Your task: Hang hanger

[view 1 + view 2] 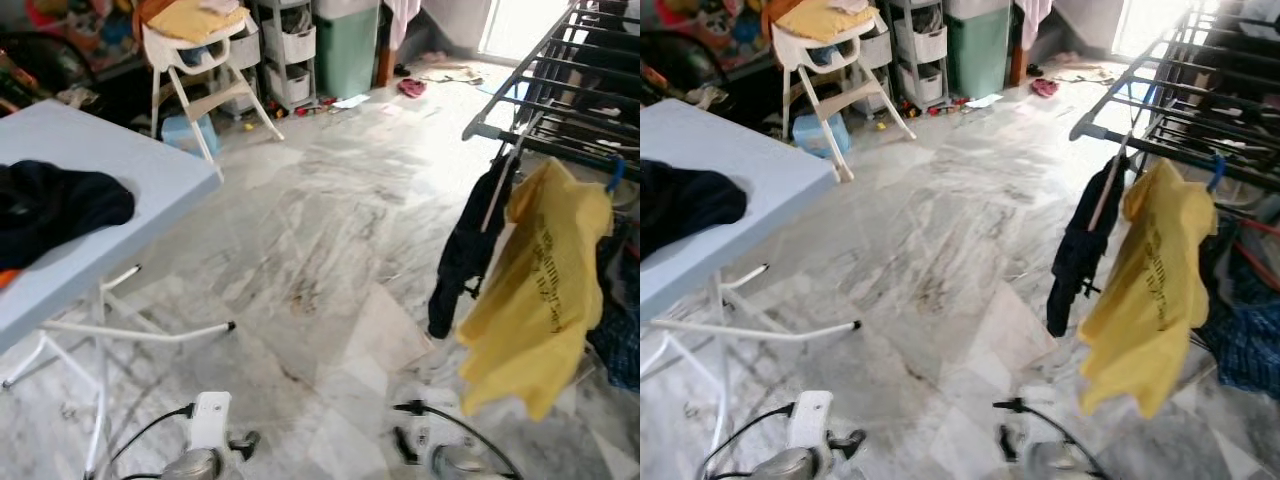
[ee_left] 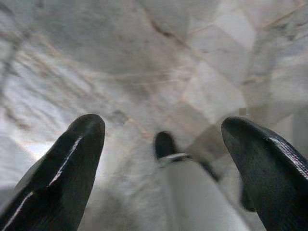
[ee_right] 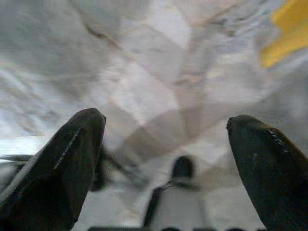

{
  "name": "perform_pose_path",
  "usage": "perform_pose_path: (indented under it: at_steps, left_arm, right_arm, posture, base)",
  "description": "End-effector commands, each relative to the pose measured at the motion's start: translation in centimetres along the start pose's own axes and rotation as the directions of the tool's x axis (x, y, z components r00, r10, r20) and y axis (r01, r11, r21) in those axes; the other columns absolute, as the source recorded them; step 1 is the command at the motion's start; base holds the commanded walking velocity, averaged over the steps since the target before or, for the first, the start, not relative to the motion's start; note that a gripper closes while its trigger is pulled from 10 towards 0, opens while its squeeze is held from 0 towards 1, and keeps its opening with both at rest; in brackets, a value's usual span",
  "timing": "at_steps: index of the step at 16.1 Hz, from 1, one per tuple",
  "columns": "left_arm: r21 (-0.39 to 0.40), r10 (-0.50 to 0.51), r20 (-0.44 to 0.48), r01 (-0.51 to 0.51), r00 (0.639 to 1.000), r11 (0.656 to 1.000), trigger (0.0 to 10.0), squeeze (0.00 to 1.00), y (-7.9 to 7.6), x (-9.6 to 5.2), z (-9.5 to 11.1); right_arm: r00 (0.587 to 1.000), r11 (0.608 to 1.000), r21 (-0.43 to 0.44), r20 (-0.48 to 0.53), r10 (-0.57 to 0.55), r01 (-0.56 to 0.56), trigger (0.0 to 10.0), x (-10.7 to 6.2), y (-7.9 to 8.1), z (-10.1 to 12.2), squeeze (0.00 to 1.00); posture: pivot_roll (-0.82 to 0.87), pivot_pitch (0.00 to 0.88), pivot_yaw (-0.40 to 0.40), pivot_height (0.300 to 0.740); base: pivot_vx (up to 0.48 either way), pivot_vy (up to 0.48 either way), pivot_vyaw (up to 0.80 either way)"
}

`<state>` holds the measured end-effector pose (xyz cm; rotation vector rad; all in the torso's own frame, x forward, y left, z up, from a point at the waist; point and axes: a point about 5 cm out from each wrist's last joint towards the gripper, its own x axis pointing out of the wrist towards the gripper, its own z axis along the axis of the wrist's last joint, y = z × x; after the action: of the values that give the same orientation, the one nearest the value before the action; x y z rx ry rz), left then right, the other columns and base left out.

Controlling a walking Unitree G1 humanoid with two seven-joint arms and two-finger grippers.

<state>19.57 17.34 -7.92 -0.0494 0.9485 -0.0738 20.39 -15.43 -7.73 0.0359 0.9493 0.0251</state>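
Containers, far side of the room: a green bin [image 1: 346,50] stands against the back wall; contents not visible. Beside it a white drawer unit [image 1: 290,55], drawers stacked; what they hold cannot be made out. A white high chair [image 1: 200,60] next to the drawers carries a yellow cloth [image 1: 195,18] heaped on its seat.

Left side: a pale blue folding table [image 1: 120,170] with a dark garment [image 1: 55,205] lying near its front edge, bunched, partly off the frame's left border.

Right side: a dark metal drying rack [image 1: 560,70]. From its near rail hang two items side by side: a dark blue garment [image 1: 470,245] on a white hanger [image 1: 497,195], and a yellow shirt [image 1: 540,290] on a blue hanger [image 1: 614,175] whose hook sits over the rail. The two garments have a narrow gap between their inner edges. More dark clothes hang behind the yellow shirt, detail unclear.

Floor: grey-white marble tiles [image 1: 330,230]; small items scattered near the bin, too small to identify.

Left gripper [image 2: 161,144]: fingers spread wide, nothing between them, pointing down at bare floor tile. The robot's own foot shows below it.

Right gripper [image 3: 166,144]: fingers likewise wide apart, holding nothing, over floor; a corner of yellow fabric shows at the frame's edge.

Both arms hang low at the bottom of the head views, apart from rack and table.
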Motion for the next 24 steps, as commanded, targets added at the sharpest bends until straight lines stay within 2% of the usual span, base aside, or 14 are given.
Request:
perform_pose_path:
  at_steps: [1,11,15,24]
  left_arm:
    - [0.013,-0.004,0.016,0.004,1.000,1.000,10.0,0.00,-0.2,0.1,0.3]
    - [0.040,-0.020,0.010,0.020,1.000,0.999,10.0,0.00,-0.6,0.1,0.4]
    - [0.040,-0.018,-0.013,0.019,1.000,0.999,10.0,0.00,-0.4,0.0,-0.3]
    - [0.034,-0.033,-0.022,0.034,0.999,0.999,10.0,0.00,-0.3,-0.1,-0.8]
  right_arm:
    - [1.000,1.000,-0.001,-0.011,-0.025,0.025,10.0,-0.1,-0.9,-0.4,0.00]
    - [1.000,1.000,-0.014,-0.017,-0.024,0.024,10.0,-0.2,-0.9,-0.6,0.00]
    - [1.000,1.000,-0.018,-0.017,-0.025,0.025,10.0,-0.2,-0.9,-0.7,0.00]
    - [1.000,0.999,-0.045,-0.022,-0.018,0.017,10.0,-0.2,-0.8,-0.7,0.00]
  posture:
    - [-0.12,0.000,0.072,0.740]
    - [-0.13,0.000,0.076,0.740]
    - [-0.12,0.000,0.076,0.740]
    - [-0.11,0.000,0.069,0.740]
  base:
    - [0.000,0.446,-0.57]
    - [0.024,0.437,-0.80]
    - [0.000,0.337,-0.74]
    - [0.000,0.027,0.00]
